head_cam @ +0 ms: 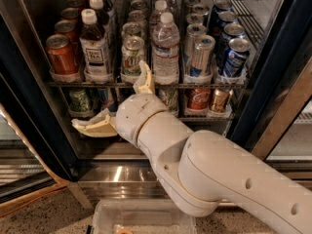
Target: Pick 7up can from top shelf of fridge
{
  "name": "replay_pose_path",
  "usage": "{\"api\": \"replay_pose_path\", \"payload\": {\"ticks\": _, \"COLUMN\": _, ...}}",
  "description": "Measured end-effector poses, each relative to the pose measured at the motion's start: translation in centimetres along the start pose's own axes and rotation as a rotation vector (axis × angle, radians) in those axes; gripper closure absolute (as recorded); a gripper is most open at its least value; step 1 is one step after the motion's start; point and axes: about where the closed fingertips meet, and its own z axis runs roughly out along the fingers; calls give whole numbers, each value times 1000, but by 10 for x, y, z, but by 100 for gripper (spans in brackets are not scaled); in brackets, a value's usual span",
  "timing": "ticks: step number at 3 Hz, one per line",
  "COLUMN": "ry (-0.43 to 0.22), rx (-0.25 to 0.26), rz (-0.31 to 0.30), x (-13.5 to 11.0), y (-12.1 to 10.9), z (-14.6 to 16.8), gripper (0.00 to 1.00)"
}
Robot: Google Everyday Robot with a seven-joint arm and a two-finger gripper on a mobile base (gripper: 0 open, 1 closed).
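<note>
1. Gripper (111,97): fingers spread wide and empty. One finger points up and the other points left.
2. It sits just in front of the fridge (29,106) opening, mostly below the front rail of the top shelf (97,84). The upper fingertip rises over the rail at the right edge of the 7up can (130,58). I can't tell whether they touch.
3. The 7up can is at the front of its lane on the top shelf, with its base in a clear plastic cup. The tea bottle (95,48) is just to its left and the water bottle (165,50) just to its right. More cans queue behind it, farther in.
4. An orange-red can (61,55) is at the far left. Slim silver-and-blue cans (201,56) stand right of the water bottle.
5. Handling, as a judgement: likely full, so moderate weight. It is stiff while sealed, but the thin wall dents if over-squeezed. The surface is smooth and probably cold and damp, so slippery.
6. Grip, as a judgement: pinch across the mid-body from the front, with one finger in each side gap. The gaps look tight. Lift clear of the cup lip before pulling out.
7. The arm (219,179) comes in from the near right.
</note>
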Motion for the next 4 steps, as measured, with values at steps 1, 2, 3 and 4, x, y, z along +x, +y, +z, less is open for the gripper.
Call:
{"api": "replay_pose_path", "payload": {"ticks": 1, "ry": -13, "rx": 9, "rz": 24, "x": -1, "y": 14, "z": 1, "gripper": 0}}
{"api": "replay_pose_path", "payload": {"ticks": 2, "ry": -129, "rx": -60, "rz": 106, "x": -25, "y": 86, "z": 4, "gripper": 0}}
{"api": "replay_pose_path", "payload": {"ticks": 3, "ry": -190, "rx": -146, "rz": 217, "x": -8, "y": 163, "z": 1, "gripper": 0}}
{"api": "replay_pose_path", "payload": {"ticks": 4, "ry": -222, "rx": -147, "rz": 144, "x": 9, "y": 211, "z": 10, "gripper": 0}}
